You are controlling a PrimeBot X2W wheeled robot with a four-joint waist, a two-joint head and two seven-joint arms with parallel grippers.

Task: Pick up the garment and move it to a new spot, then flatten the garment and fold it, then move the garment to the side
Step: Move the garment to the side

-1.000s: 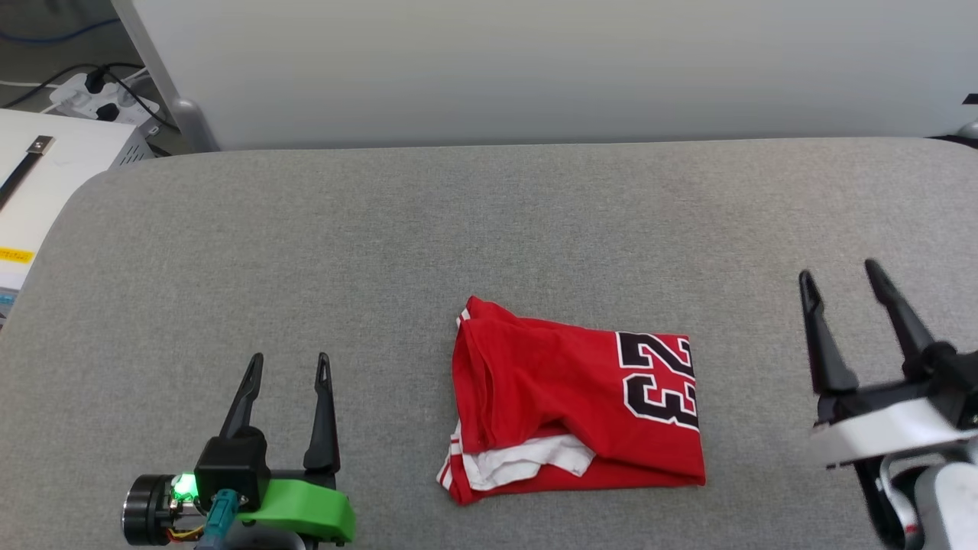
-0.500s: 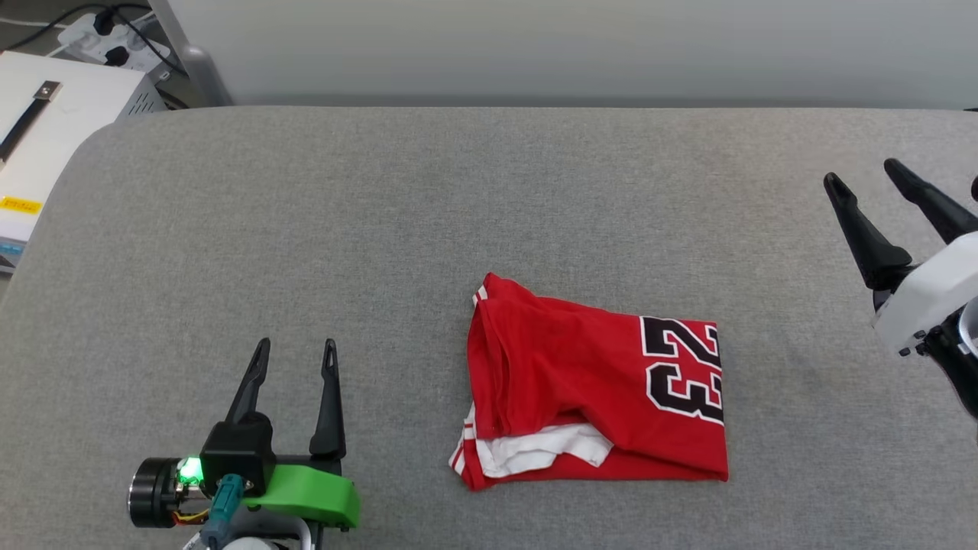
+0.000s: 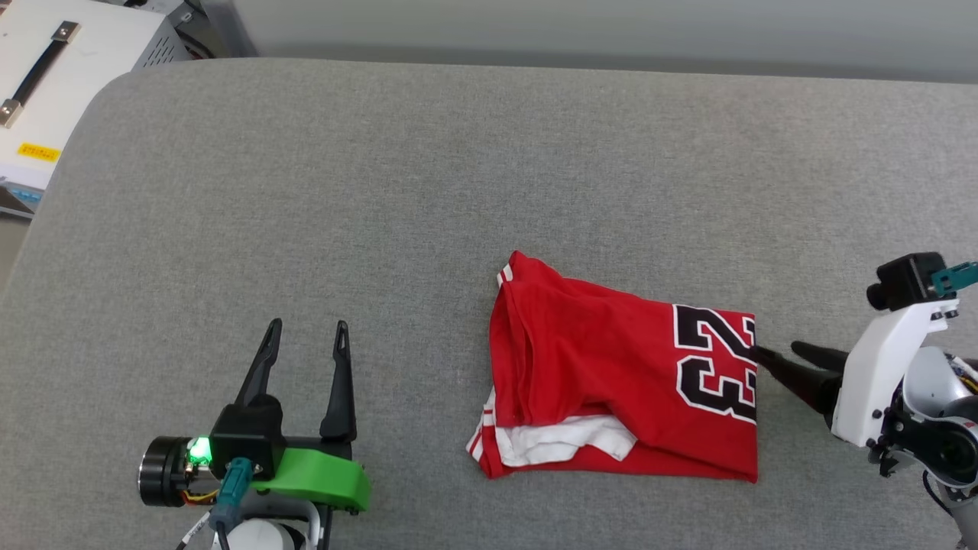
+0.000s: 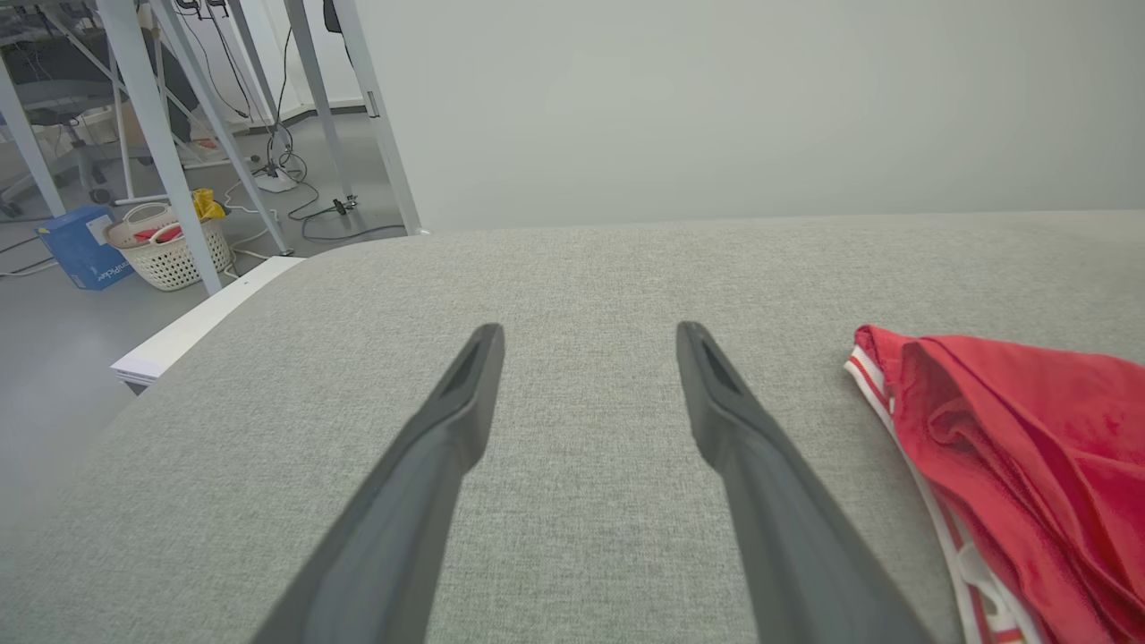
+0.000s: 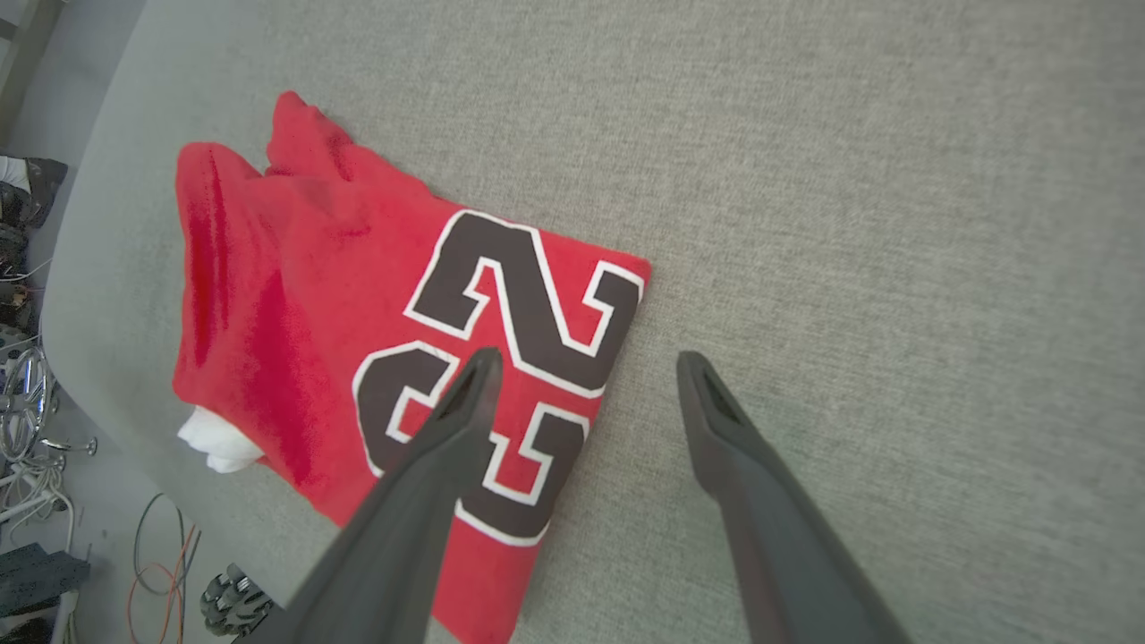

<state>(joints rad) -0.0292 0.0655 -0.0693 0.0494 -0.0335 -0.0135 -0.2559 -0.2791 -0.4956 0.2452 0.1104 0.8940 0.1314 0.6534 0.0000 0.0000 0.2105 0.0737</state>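
Shirt [image 3: 611, 382] lay folded into a rough rectangle on the grey padded table [image 3: 382, 191], toward the near edge and a bit right of centre. It was red, with the black "23" outlined in white facing up at its right end. A bit of white sleeve stuck out along the near edge, and striped trim showed at the left corners. The fabric was bunched in loose folds on the left side, flatter on the right.

Right gripper [image 3: 775, 348] sat just beside the shirt's right edge, its fingers pointing left at the "23" and spread wide with nothing between them. From its wrist camera, one finger [image 5: 447, 429] lay over the number print and the other over bare table. Couldn't tell if the tip touched the cloth.

Left gripper [image 3: 308, 328] was well apart from the shirt, out to its left near the table's front edge. Its fingers pointed away from the robot, likewise spread wide and empty, above bare table.

A white box [image 3: 46, 92] with a black handle stood past the far left corner. A wicker basket [image 4: 170, 255] stood on the floor beyond.
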